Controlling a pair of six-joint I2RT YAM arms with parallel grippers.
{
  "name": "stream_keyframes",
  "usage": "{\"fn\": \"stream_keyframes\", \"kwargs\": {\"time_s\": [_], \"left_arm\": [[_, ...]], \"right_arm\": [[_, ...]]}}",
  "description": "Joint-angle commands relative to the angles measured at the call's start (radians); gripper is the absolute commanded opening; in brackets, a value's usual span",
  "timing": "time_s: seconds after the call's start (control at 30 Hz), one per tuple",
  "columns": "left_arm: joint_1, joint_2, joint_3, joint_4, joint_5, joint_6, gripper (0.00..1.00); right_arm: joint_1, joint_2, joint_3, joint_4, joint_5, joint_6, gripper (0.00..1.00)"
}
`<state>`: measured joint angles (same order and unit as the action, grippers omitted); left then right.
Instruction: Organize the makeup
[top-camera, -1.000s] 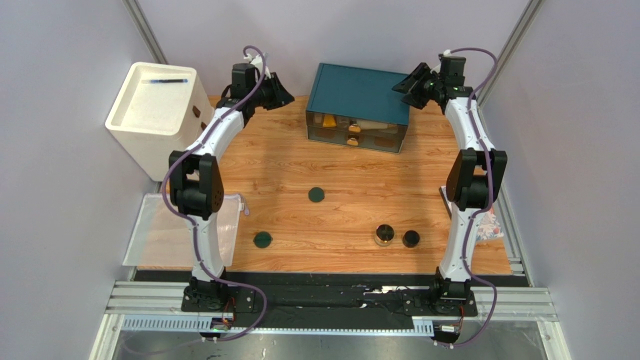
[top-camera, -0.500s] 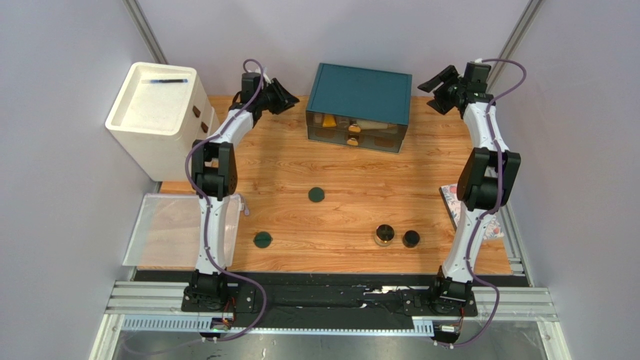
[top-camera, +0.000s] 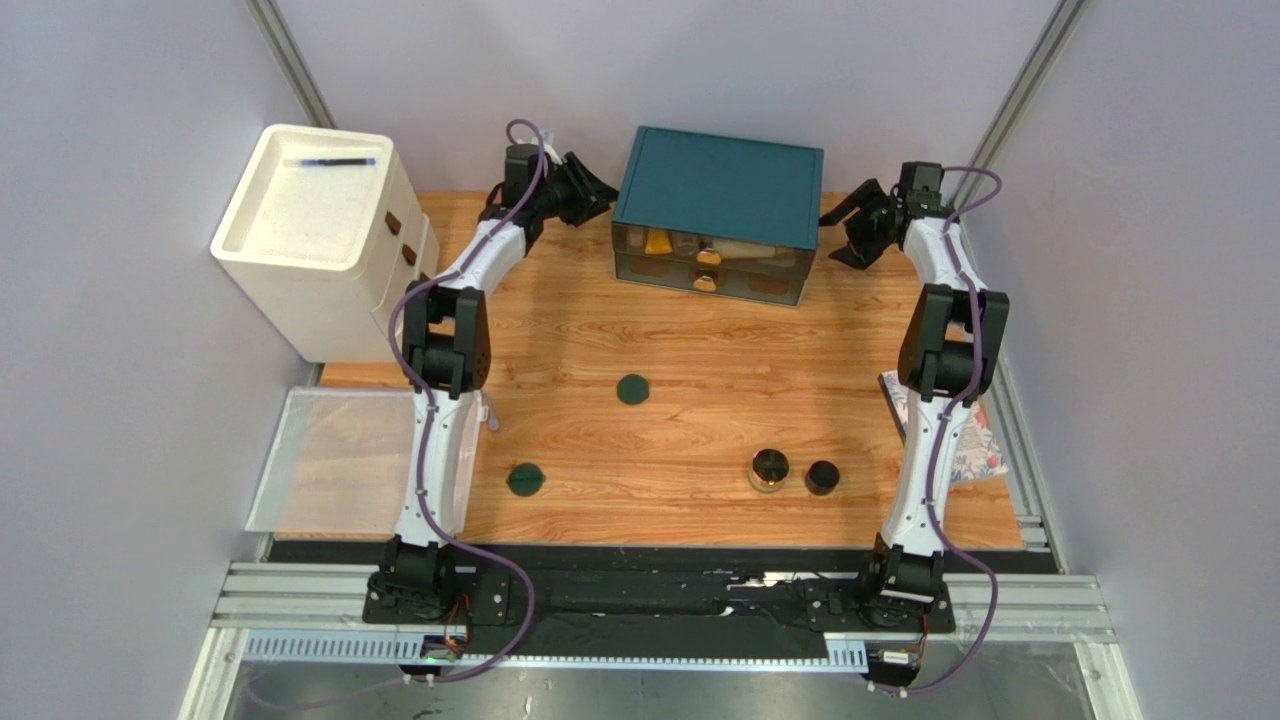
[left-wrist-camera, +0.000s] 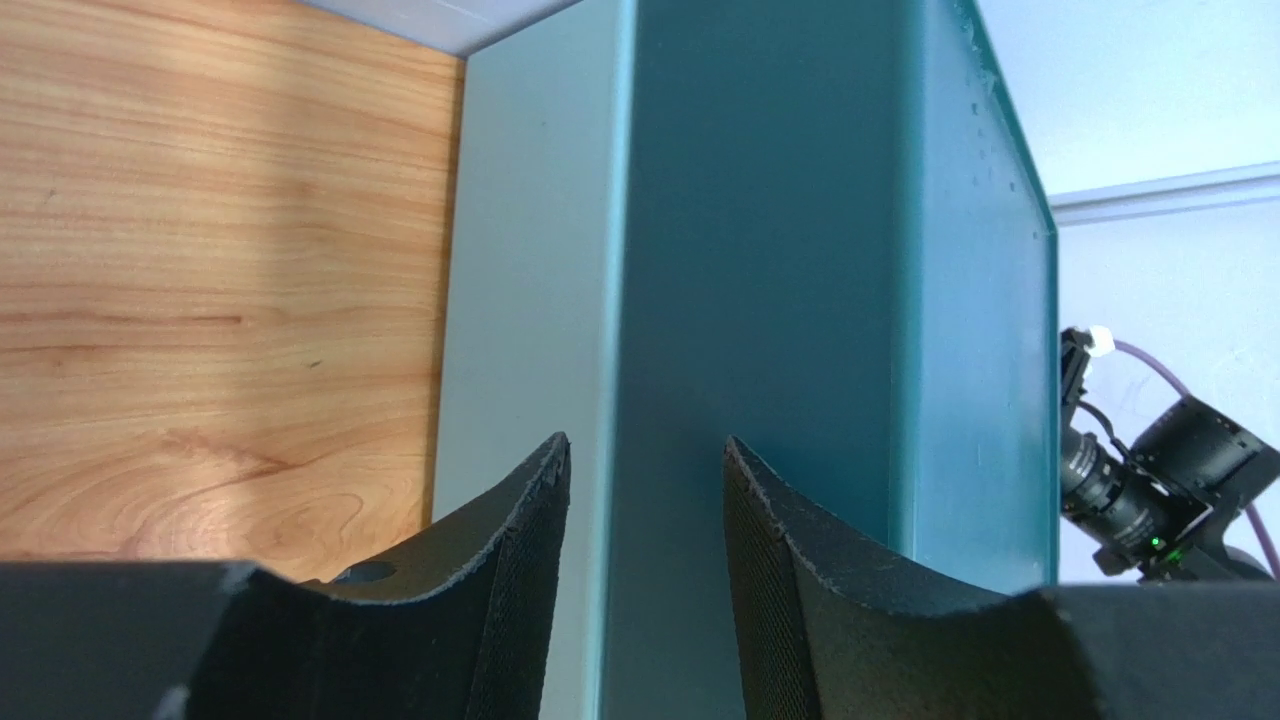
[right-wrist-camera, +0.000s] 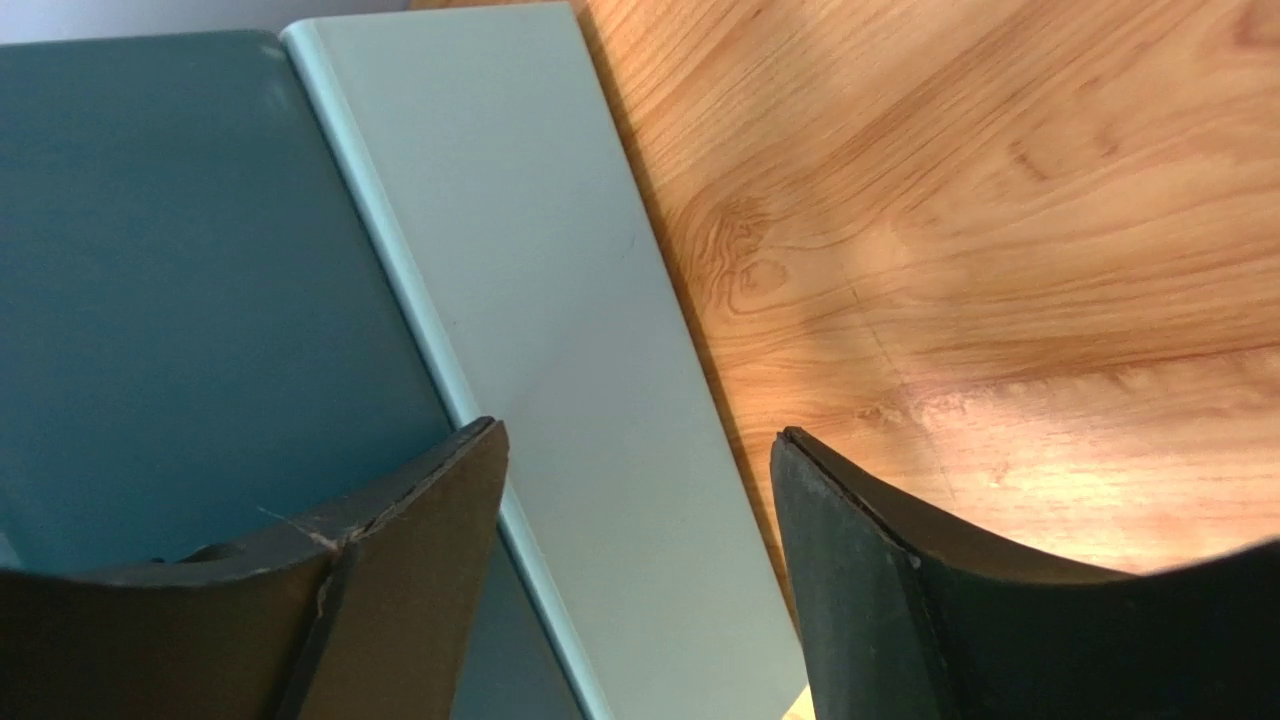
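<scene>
Both arms swung in to flank the teal box (top-camera: 718, 183). The left gripper (top-camera: 592, 192) stood half parted and the right gripper (top-camera: 845, 228) wide, both holding nothing. Nearer on the table (top-camera: 676, 323) sat the jars (top-camera: 769, 468) and discs (top-camera: 633, 389).

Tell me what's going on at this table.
Two robot arms are tidying makeup. Both reach to the far end of the table, one on each side of the teal box. The left pincer is at the box's left side and the right pincer at its right side. Both have their jaws apart and hold nothing. Two dark jars and two green discs lie out on the table, away from both pincers.
</scene>
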<state>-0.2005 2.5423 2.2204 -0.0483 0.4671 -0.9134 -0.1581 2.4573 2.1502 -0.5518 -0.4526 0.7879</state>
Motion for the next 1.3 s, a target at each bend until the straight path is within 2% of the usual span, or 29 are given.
{"fn": "stream_keyframes", "kwargs": {"time_s": [0.0,0.27,0.5,0.63,1.1,1.27], "left_arm": [[-0.066,-0.043,-0.043,0.042,0.123,0.011,0.49],[-0.135,-0.192,-0.229,0.019,0.165,0.109,0.49],[-0.169,-0.283,-0.291,-0.074,0.163,0.252,0.49],[-0.171,-0.287,-0.303,-0.082,0.183,0.262,0.49],[-0.177,-0.462,-0.542,-0.084,0.209,0.321,0.49],[-0.177,-0.496,-0.622,-0.102,0.241,0.361,0.5]], "right_arm": [[0.063,-0.009,0.068,-0.037,-0.129,-0.055,0.73],[0.129,-0.047,0.063,-0.144,-0.169,-0.162,0.76],[0.222,-0.106,-0.015,-0.204,-0.152,-0.254,0.81],[0.262,-0.109,-0.027,-0.233,-0.155,-0.272,0.82],[0.411,-0.224,-0.108,-0.358,-0.126,-0.363,0.82],[0.419,-0.244,-0.153,-0.358,-0.068,-0.361,0.81]]}}
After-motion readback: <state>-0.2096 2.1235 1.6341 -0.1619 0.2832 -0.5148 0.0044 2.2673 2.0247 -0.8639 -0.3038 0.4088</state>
